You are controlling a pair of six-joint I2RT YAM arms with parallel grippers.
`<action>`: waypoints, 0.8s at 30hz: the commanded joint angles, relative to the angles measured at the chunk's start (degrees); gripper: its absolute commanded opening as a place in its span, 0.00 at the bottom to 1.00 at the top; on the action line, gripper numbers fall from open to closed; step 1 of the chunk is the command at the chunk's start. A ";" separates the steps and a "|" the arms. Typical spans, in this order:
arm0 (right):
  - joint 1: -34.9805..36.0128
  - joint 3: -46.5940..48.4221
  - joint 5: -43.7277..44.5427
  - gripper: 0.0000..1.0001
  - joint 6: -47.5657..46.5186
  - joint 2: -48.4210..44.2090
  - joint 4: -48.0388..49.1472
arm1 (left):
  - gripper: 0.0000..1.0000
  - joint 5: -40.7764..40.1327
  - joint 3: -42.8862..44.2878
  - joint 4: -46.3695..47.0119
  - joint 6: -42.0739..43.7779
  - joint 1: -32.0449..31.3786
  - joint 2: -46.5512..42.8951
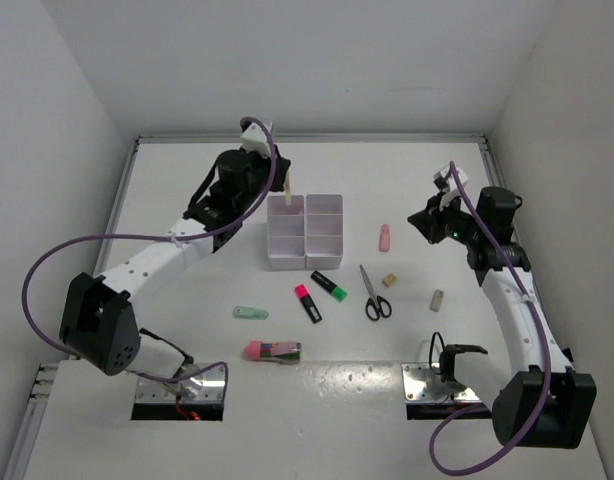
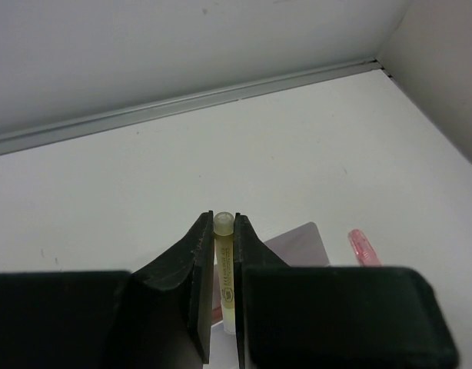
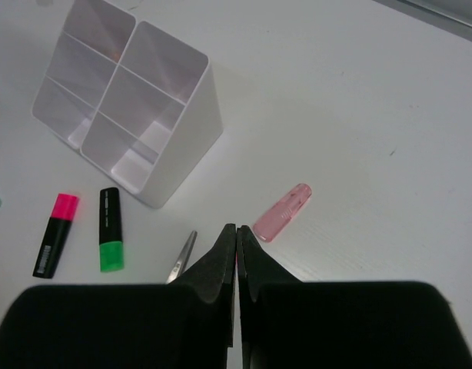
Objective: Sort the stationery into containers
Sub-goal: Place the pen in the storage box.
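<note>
My left gripper (image 1: 280, 178) is shut on a thin yellow pen (image 2: 224, 257), held upright with its lower end over the back-left compartment of the white organizer tray (image 1: 305, 231). My right gripper (image 3: 236, 229) is shut, with nothing seen in it, hovering right of the tray above a pink eraser-like bit (image 3: 282, 212). On the table lie black-handled scissors (image 1: 374, 296), a pink-ended highlighter (image 1: 308, 302) and a green-ended highlighter (image 1: 329, 286).
A mint bit (image 1: 251, 313) and a larger pink item (image 1: 272, 351) lie front left. Two beige bits (image 1: 389, 280) (image 1: 437, 299) lie right of the scissors. White walls bound the table at the back and sides.
</note>
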 commanded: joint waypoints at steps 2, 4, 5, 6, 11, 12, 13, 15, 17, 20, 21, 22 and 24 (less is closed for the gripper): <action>-0.23 -0.44 -0.89 0.00 -0.87 -0.43 2.22 | 0.00 -0.50 -0.75 5.43 2.30 0.47 3.64; -0.23 -0.44 -0.89 0.00 -1.39 -0.43 2.22 | 0.00 0.03 -0.75 7.18 2.30 0.47 5.48; -0.23 -0.44 -0.89 0.00 -1.40 -0.43 2.22 | 0.00 0.03 -1.45 7.71 2.91 0.47 6.01; -0.23 -0.44 -0.89 0.00 -1.40 -0.43 2.22 | 0.00 -0.49 -1.45 8.24 2.92 0.47 6.54; -0.23 -0.44 -1.41 0.00 -2.45 -0.43 1.70 | 0.00 -2.87 -3.47 13.33 4.67 -0.06 9.17; -0.23 -0.44 -1.42 0.00 -2.45 -0.43 1.69 | 0.00 -3.74 -4.34 14.56 4.68 -0.58 9.18; -0.23 -0.44 -1.42 0.00 -2.45 -0.43 1.69 | 0.00 -4.36 -4.35 14.57 4.68 -0.58 9.18; -0.23 -0.44 -1.42 0.00 -2.98 -0.43 1.69 | 0.00 -4.97 -4.97 15.36 5.90 -1.11 9.70; -0.23 -0.44 -1.95 0.00 -2.98 -0.43 1.69 | 0.00 -4.98 -4.97 15.89 6.60 -1.72 9.71; -0.23 -0.44 -1.95 0.00 -2.98 -0.43 1.69 | 0.00 -5.77 -6.90 18.42 7.14 -1.73 9.71; -0.23 -0.44 -1.95 0.00 -2.98 -0.43 1.69 | 0.00 -5.77 -7.51 19.22 7.14 -1.73 9.71; -0.23 -0.44 -1.95 0.00 -2.98 -0.43 1.69 | 0.00 -6.29 -8.04 19.75 7.14 -1.73 9.01; -0.23 -0.97 -1.95 0.00 -2.98 -0.43 1.69 | 0.00 -6.30 -8.04 19.76 7.75 -2.25 9.00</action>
